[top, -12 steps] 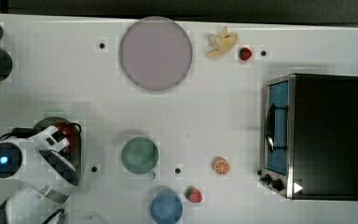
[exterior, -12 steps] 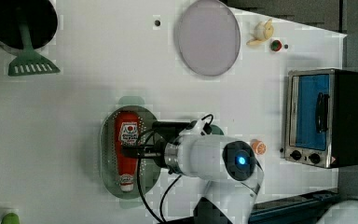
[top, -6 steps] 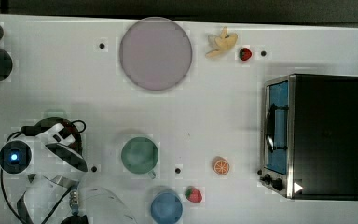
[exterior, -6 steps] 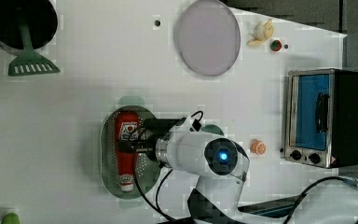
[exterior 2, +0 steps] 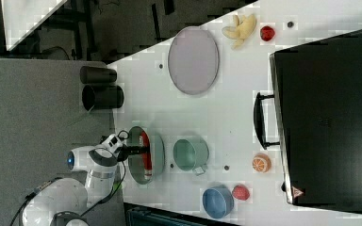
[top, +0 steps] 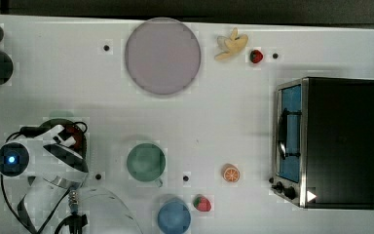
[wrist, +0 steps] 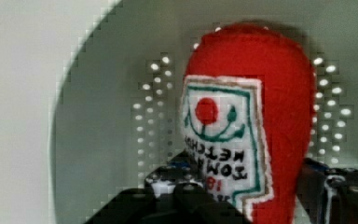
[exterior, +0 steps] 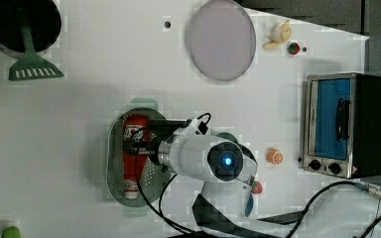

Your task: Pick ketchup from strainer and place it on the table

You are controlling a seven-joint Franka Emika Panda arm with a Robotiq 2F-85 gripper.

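The ketchup (exterior: 130, 171), a red bottle with a white label and cap, lies lengthwise in the pale green strainer (exterior: 113, 158) on the white table (top: 224, 122). My gripper (exterior: 137, 144) is down inside the strainer, across the bottle's upper body. In the wrist view the ketchup (wrist: 279, 93) stands between my two dark fingers (wrist: 182, 189), which press against its sides, with the strainer's perforated bottom (wrist: 121, 93) behind. In the top view my arm covers most of the strainer (top: 61, 117) and a bit of red ketchup (top: 76, 137) shows. The right view has the ketchup (exterior 2: 146, 162) in the strainer (exterior 2: 158, 150).
A green cup (top: 146, 162) stands close to the strainer, a blue cup (top: 174, 216) and a strawberry (top: 203, 203) beyond it. A lilac plate (top: 162, 56), banana (top: 231, 44), orange slice (top: 231, 173) and toaster oven (top: 331, 141) lie farther off. A green spatula (exterior: 27, 64) leans from a dark pot.
My gripper has dropped into the strainer and its jaws have drawn in from wide open onto the ketchup's sides. The bottle has shifted slightly, together with the strainer.
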